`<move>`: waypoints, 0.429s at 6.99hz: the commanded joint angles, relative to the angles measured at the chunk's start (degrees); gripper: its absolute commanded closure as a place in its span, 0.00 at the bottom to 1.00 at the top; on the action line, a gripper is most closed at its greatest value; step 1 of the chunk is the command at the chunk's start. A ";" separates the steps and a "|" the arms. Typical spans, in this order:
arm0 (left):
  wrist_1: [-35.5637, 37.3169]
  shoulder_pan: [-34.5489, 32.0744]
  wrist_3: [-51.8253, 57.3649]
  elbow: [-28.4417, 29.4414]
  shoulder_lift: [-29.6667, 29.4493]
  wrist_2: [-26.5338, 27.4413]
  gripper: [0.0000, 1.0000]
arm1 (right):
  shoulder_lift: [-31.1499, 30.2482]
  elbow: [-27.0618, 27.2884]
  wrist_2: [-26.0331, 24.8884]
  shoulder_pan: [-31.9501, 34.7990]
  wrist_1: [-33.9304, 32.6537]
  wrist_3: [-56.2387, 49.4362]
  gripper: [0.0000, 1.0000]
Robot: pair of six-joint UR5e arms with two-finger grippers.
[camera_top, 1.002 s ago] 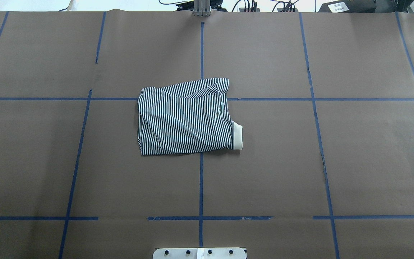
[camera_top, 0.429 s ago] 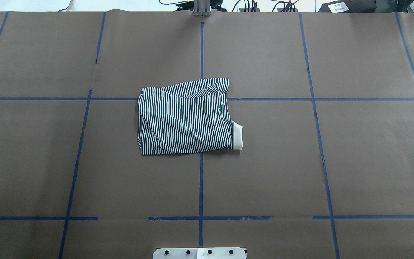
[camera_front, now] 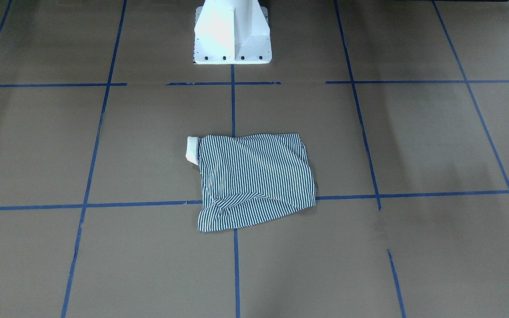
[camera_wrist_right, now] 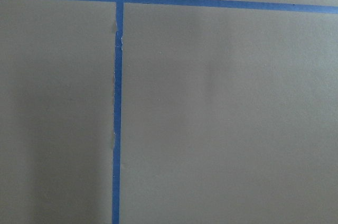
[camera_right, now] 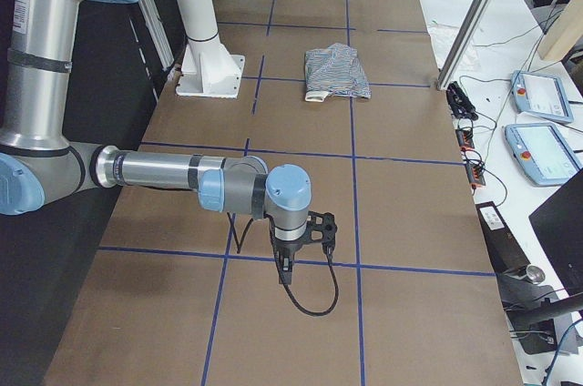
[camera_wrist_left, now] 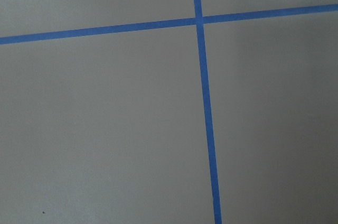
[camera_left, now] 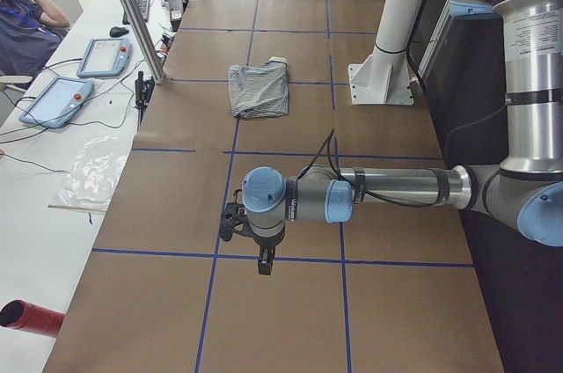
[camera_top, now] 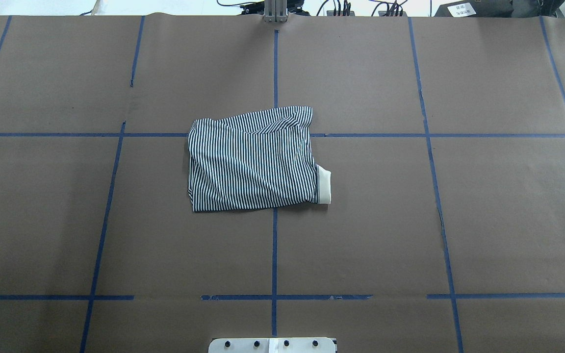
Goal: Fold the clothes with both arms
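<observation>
The striped polo shirt [camera_top: 253,162] lies folded into a rough rectangle at the table's middle, with a cream band [camera_top: 323,185] sticking out on one side. It also shows in the front view [camera_front: 254,176] and both side views [camera_left: 259,90] [camera_right: 337,72]. The left gripper [camera_left: 262,263] hangs pointing down over bare table near the left end, far from the shirt. The right gripper [camera_right: 284,272] hangs the same way near the right end. Neither shows in the overhead or front view, so I cannot tell whether they are open or shut. Both wrist views show only brown paper and blue tape.
The white pedestal base [camera_front: 231,33] stands behind the shirt. Blue tape lines [camera_top: 274,245] grid the brown table cover. A side bench holds control pendants [camera_left: 101,56] [camera_right: 537,95], cables and a metal post [camera_left: 132,12]. A red cylinder [camera_left: 31,318] lies near the corner.
</observation>
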 commanded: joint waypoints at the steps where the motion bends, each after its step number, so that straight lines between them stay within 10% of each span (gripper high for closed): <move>1: 0.46 0.15 0.00 -1.32 0.06 0.13 0.00 | -0.20 -0.19 0.00 -0.06 -0.01 -0.09 0.00; 3: 3.43 0.06 0.00 -3.78 0.06 0.13 0.00 | -0.20 -0.63 1.22 -0.24 0.16 0.52 0.00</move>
